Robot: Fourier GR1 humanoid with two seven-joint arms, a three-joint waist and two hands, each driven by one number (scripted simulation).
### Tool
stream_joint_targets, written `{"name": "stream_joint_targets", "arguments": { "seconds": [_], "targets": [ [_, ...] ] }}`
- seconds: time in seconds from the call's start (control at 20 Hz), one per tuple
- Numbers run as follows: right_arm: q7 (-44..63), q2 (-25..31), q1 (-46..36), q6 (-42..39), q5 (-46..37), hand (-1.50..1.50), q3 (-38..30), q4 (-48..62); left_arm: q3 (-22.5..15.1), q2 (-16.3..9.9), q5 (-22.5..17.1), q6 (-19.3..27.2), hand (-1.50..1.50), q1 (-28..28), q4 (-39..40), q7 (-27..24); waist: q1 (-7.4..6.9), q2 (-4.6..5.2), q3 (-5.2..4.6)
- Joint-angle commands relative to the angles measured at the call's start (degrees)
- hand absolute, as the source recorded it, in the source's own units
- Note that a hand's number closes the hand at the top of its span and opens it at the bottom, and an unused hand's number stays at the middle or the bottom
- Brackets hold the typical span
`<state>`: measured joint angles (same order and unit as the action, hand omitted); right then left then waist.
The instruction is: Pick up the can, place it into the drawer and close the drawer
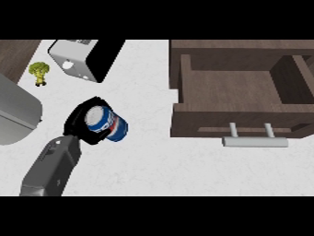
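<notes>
A kitchen — white counter (159, 156), wooden drawer (244, 94), toaster (84, 57).

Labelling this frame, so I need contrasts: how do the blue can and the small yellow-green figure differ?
The can is blue and white, while the figure is yellow-green. The can looks clearly bigger than the figure. The can has the left hand curled around it, whereas the figure stands alone with nothing touching it. Both are on the left side of the white counter, away from the open drawer.
</notes>
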<state>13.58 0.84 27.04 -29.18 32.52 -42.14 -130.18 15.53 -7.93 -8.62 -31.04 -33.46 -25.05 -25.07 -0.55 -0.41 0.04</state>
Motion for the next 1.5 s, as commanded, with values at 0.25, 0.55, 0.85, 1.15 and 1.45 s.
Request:
{"name": "stream_joint_targets", "arguments": {
  "seconds": [0.25, 0.55, 0.85, 1.15, 1.45],
  "targets": [
    [-1.1, -0.8, 1.2, 0.5, -1.7, -1.5, 1.3, 0.0, 3.0, 7.5, -4.1, 22.9, 1.5, -0.8, -16.7, 4.3, -0.5, -0.36, 0.11],
    [0.5, -0.8, 1.7, 1.8, 1.9, -1.5, 0.0, -2.4, -7.8, 7.9, -7.5, 31.2, 1.5, 2.5, -34.4, 15.0, 0.16, -0.26, 0.02],
    [0.1, 1.0, 0.2, 0.4, 1.8, -1.5, -1.2, -0.2, -14.8, 7.9, -8.1, 44.0, 1.5, 2.1, -49.7, 27.0, 0.63, 0.03, 0.01],
    [-0.5, -0.8, 0.1, 0.9, -0.1, -1.5, 0.7, -1.6, -16.3, 7.8, -4.3, 47.3, 1.5, -2.3, -53.4, 33.2, 0.99, 0.3, -0.02],
    [2.9, 2.2, -6.0, 3.4, -0.2, -1.5, 1.2, 1.2, -19.1, 7.9, -3.8, 51.7, 1.5, -8.1, -49.2, 32.2, 1.03, 0.46, -0.04]
  ]
}}
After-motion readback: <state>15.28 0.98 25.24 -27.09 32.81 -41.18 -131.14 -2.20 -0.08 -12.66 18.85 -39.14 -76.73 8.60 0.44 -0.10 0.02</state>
